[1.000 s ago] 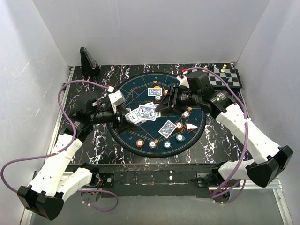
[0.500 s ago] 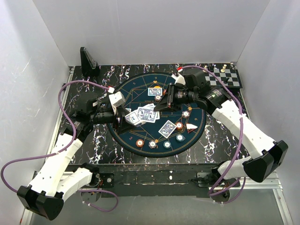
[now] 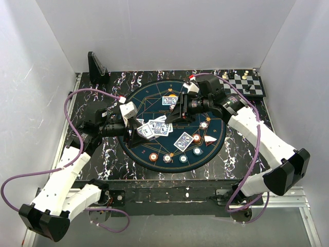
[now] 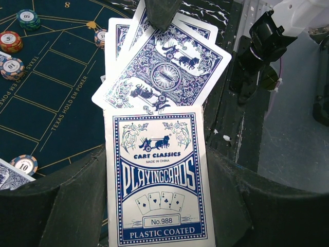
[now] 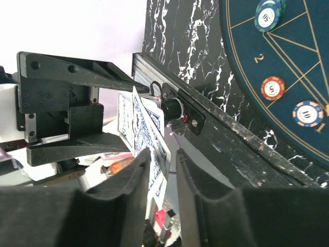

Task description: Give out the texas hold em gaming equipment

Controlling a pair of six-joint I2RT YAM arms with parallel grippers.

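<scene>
The left gripper [image 4: 157, 170] is clamped on the card box, with a fan of cards [image 4: 164, 67] beyond its top, held above the left half of the mat [image 3: 154, 103], on the side nearer the worktop's [image 3: 229, 157] left edge. The right gripper [image 5: 163, 154] meets the fan from the far right. Its fingers are narrowed to a slim gap with the fan's top edge between them. From the wrist view I cannot tell whether the pads press a card or only straddle it. Two more cards lie face down on the mat, one toward its far edge and one right of centre. Chips [image 3: 167, 158] sit in an arc along its near and right rim.

The likely trouble is taking more than one card. The cards overlap closely, and slick faces tend to cling, so a pull could drag a neighbour out or loosen the whole fan from the box. A weak pinch would simply slide off. A pull at an angle could bend a card or scatter the rest onto the chips below.

The cards are thin, flexible rectangles with rounded corners and blue-and-white printed backs. The box in front of them reads "plastic coated" and looks glossy. The pads are dark, matte and foam-like. The chips are small thick discs with striped rims, some stacked. The mat is a flat dark-blue circle with gold lines, and the worktop is black with white veining.
</scene>
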